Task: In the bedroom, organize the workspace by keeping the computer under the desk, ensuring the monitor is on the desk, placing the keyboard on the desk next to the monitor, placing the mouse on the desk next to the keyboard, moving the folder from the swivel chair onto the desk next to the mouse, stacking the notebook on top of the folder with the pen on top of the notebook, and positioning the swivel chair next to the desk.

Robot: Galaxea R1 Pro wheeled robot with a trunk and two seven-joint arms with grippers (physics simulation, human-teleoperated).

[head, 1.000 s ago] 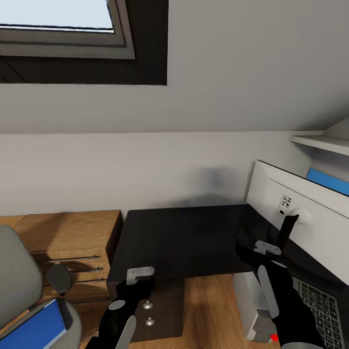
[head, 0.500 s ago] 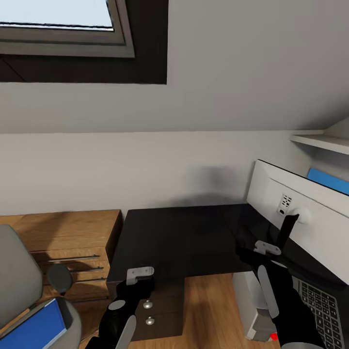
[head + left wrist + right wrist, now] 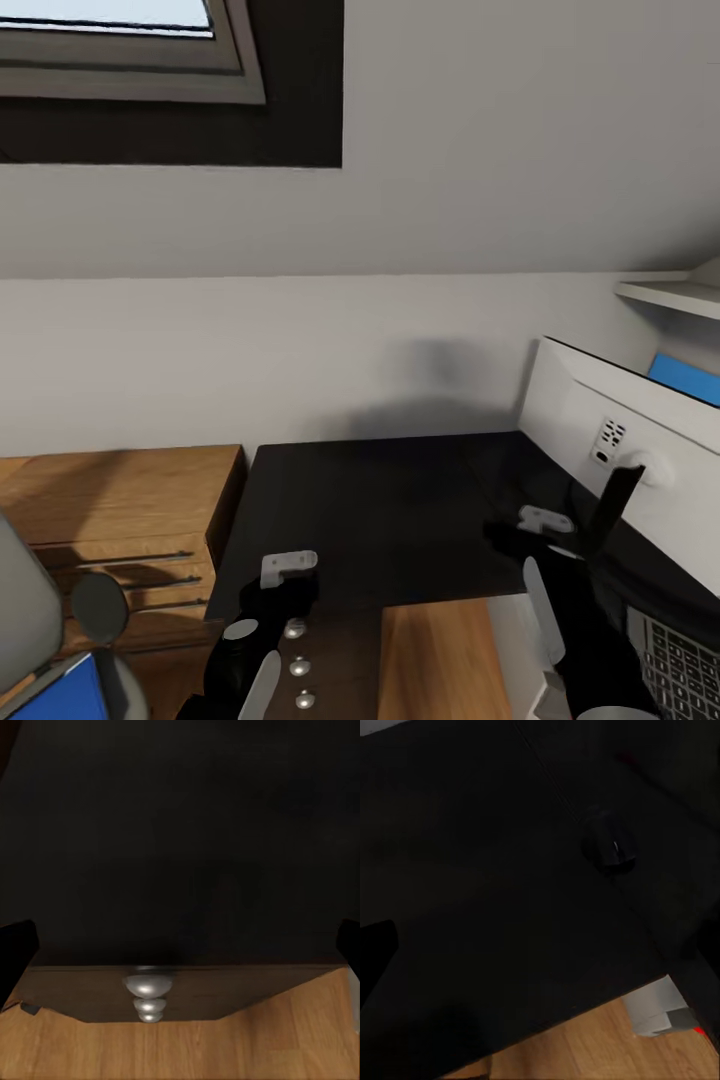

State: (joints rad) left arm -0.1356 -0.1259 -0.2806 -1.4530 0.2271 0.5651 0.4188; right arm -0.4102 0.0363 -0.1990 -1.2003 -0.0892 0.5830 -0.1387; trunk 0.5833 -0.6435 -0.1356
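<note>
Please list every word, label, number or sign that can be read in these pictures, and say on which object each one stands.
There is no readable text in these pictures.
keyboard: its keys carry pale marks, too small and blurred to read.
monitor: its white back has a dark port panel, with no legible label.
mouse: it carries one small pale mark that is not a readable sign.

You face a pale grey wall [image 3: 400, 330]. A dark-framed window [image 3: 150, 70] sits upper left. A wooden drawer unit [image 3: 120, 540] stands lower left; wood floor [image 3: 435, 660] shows at bottom centre.
</note>
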